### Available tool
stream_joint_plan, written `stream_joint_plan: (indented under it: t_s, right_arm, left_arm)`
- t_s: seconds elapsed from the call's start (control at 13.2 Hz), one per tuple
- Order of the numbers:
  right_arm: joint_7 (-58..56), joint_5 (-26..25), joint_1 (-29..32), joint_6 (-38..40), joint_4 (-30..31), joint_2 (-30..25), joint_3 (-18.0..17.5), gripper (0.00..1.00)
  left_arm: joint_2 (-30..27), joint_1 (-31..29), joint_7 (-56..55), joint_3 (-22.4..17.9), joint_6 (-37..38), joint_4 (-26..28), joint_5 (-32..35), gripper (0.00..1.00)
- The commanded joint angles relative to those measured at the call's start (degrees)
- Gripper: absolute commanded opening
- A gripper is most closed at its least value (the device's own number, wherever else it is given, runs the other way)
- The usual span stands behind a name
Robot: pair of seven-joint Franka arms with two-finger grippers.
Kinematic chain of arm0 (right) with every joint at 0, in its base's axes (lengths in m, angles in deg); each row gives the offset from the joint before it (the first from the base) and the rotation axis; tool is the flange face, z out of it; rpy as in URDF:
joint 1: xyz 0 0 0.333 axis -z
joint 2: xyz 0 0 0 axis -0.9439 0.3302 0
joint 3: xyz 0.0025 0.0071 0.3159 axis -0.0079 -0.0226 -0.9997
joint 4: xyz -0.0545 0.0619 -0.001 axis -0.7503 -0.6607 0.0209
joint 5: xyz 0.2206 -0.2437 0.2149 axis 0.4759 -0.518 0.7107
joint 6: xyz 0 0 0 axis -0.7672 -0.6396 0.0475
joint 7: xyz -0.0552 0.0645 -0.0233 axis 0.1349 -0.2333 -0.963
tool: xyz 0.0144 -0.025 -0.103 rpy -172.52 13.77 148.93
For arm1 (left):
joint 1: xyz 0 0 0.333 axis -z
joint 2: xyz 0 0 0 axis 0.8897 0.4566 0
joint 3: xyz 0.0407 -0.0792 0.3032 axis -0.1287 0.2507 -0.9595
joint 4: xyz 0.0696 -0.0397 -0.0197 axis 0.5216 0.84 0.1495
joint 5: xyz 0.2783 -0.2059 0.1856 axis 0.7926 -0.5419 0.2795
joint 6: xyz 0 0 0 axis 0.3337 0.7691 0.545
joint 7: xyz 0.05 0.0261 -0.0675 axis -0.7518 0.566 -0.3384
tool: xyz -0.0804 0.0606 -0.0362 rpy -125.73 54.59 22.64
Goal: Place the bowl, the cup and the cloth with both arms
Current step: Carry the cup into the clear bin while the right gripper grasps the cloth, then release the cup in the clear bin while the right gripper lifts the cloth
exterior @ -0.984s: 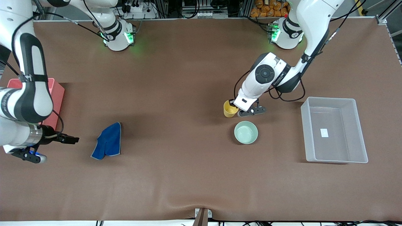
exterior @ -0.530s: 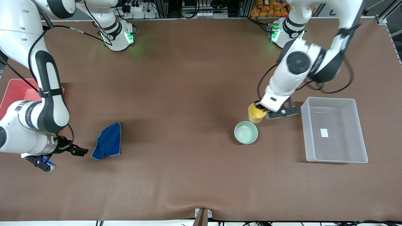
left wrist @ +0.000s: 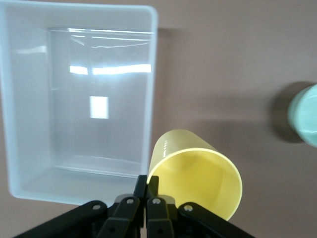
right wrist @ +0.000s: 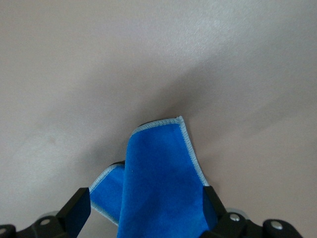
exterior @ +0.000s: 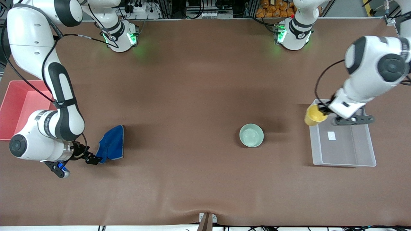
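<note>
The small plain yellow cup (exterior: 314,115) hangs in the air, pinched by its rim in the left gripper (exterior: 322,110), whose two fingers are squeezed tight on the cup's thin wall. It is tipped, and it sits right over the edge of the clear plastic see-through bin (exterior: 366,160), at the wall that faces the middle of the table. If the gripper lets go here, the cup could hit that wall and bounce out onto the brown table (exterior: 199,96), or roll away. A thin rim hold can also slip, so the cup might twist or drop too soon. The small round pale mint-green bowl (exterior: 251,135) sits flat on the table, well apart from the bin, toward the middle, and nothing touches it. The soft royal-blue cloth (exterior: 111,145) lies crumpled near the right arm's end of the table. The right gripper (exterior: 93,159) is low at the cloth's corner with its fingers spread wide, one on each side of the cloth in the right wrist view. It may grab only a thin corner, and the cloth could slide out when lifted. A pink plastic bin (exterior: 13,109) waits at that end of the table.
</note>
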Motion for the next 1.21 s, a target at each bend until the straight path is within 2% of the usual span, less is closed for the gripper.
stream_joint_plan:
  t_s: [0.0,0.3,0.38,0.53,0.68,0.76,1.14]
  right_arm:
    - [1.1,1.2,-0.7,-0.2,-1.3,2.0,0.0,1.00]
    - [0.5,0.7,-1.6,-0.2,-1.2,2.5,0.0,1.00]
    - [0.4,0.6,-1.7,-0.2,-1.1,2.6,0.0,0.93]
    - [0.3,0.7,-1.7,-0.2,-0.9,3.0,0.0,0.68]
    - [0.0,0.7,-1.5,-0.1,-0.5,3.1,0.0,0.17]
    - [-0.8,0.7,-1.4,-0.1,-0.5,3.1,0.0,0.00]
    - [-2.0,-0.1,-1.2,-0.2,-1.0,3.0,0.1,0.00]
  left_arm:
    - [1.9,-4.1,5.8,0.9,-0.1,0.0,0.1,0.00]
    - [7.2,-10.4,12.5,0.8,-5.0,0.7,0.9,0.00]
    - [8.4,-11.4,14.1,0.8,-5.5,0.7,0.9,0.00]
    - [9.9,-12.5,15.9,0.8,-5.7,0.8,0.9,0.00]
    - [12.1,-12.7,15.9,0.7,-5.8,1.3,1.0,0.00]
    - [12.8,-12.7,15.9,0.7,-6.6,1.8,1.0,0.00]
    - [16.0,-13.0,15.9,0.7,-8.5,2.5,5.0,0.00]
